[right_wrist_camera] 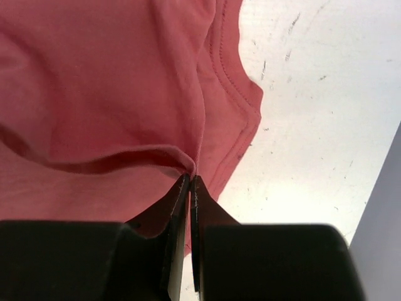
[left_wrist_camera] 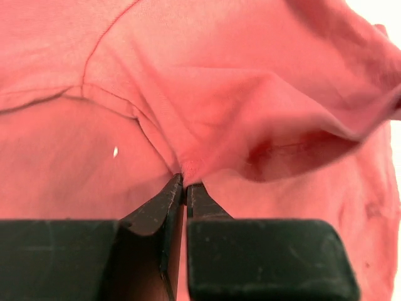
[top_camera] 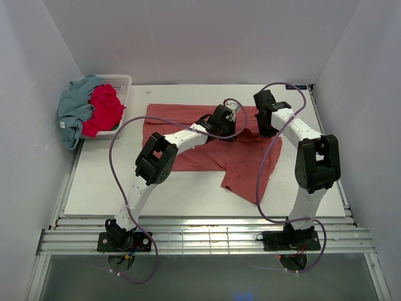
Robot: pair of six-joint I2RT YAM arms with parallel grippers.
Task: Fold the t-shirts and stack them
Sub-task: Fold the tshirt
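Salmon-red t-shirt (top_camera: 241,168) lies spread mid-frame in top view, long axis left-right; left gripper (left_wrist_camera: 185,184) and right gripper (right_wrist_camera: 190,180) each nipped closed on its cloth, side by side along that axis

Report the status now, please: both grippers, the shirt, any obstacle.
Left gripper pinching salmon-red shirt. Right gripper pinching it too. Crimson shirt, grey-blue shirt at basket, not in the way.

Likely a lab: white-walled booth (top_camera: 188,44), bolted arms (top_camera: 155,160).
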